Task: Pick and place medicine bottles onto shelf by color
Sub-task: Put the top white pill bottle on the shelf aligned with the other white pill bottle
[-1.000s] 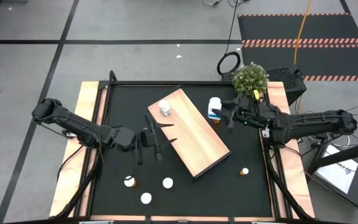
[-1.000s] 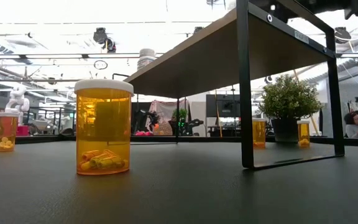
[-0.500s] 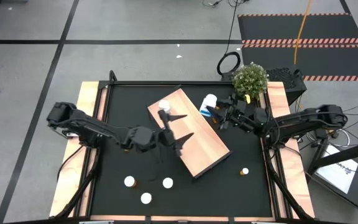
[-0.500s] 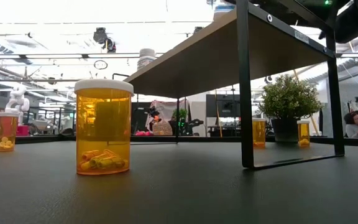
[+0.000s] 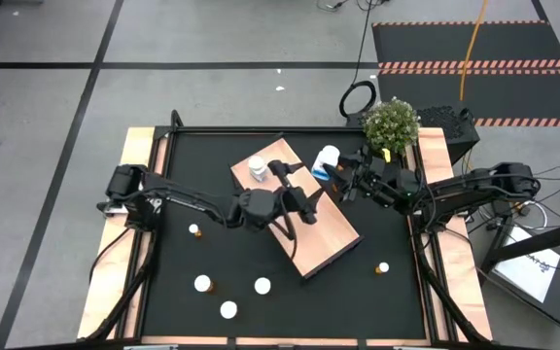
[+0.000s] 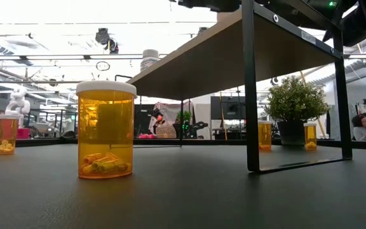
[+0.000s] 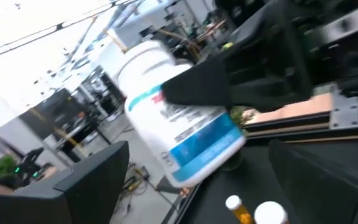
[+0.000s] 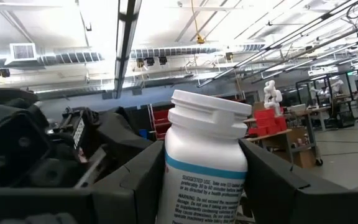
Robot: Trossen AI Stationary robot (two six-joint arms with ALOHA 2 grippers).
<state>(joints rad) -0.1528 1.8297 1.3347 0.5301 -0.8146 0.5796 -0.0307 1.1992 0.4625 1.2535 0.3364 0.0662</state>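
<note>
Fingers of my right gripper [image 5: 334, 178] are clamped on a white plastic medicine bottle with a blue label band and ridged white cap [image 8: 205, 167]; seen past my right wrist, its body sits snug between the two dark pads. From above, that bottle [image 5: 328, 163] hangs just beside the far long edge of the light-wood rectangular shelf on black metal legs [image 5: 319, 228]. My left gripper [image 5: 299, 199] is over the shelf top with its fingers spread apart, holding nothing, facing my right gripper and close to it; the held bottle [image 7: 178, 123] shows ahead of my left wrist. Behind my left gripper, another white-capped white bottle [image 5: 257, 168] stands on the shelf's far corner. Well away from both grippers, a translucent orange pill bottle with a white cap [image 6: 105, 130] stands upright on the black tabletop [image 6: 189, 197].
</note>
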